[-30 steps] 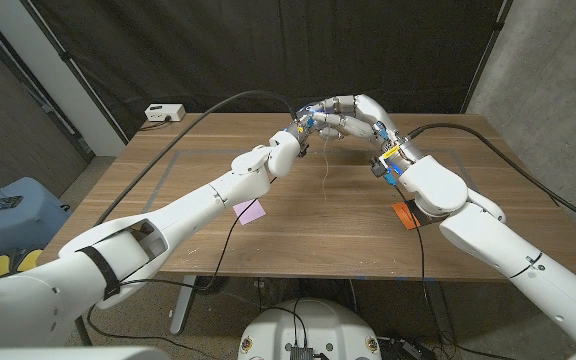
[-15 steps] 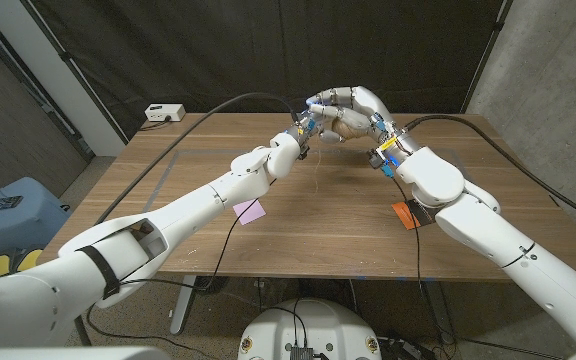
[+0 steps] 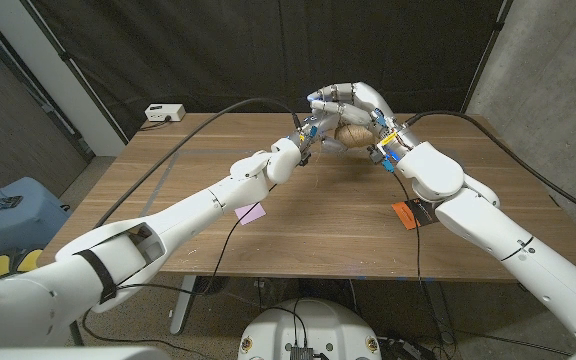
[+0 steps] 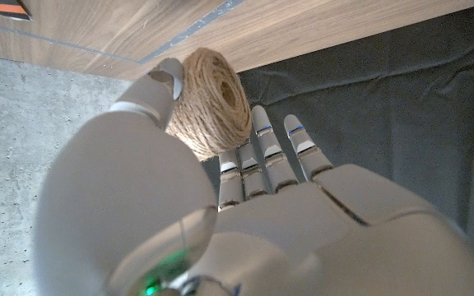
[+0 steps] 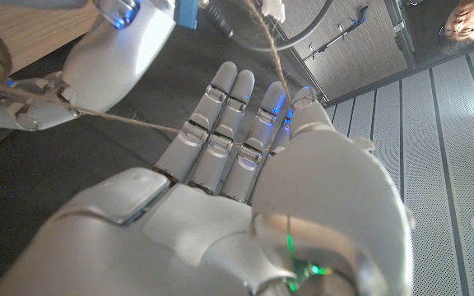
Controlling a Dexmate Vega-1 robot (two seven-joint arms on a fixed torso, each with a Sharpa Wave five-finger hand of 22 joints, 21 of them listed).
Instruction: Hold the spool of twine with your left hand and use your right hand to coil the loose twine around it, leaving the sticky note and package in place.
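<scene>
spool of twine [image 3: 352,136] between left hand [image 3: 313,128] fingers [image 4: 263,140]

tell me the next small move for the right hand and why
Probably carry the right hand on around the spool of twine, laying another turn. The left hand grips the spool above the table, and a strand of loose twine runs taut from it across the right hand's fingers, so there's twine left to coil.

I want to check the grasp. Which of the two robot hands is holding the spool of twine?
The left hand holds the spool of twine; the left wrist view shows its thumb and fingers around the ball. The right hand arches over it, with only the loose strand running across its fingers.
</scene>
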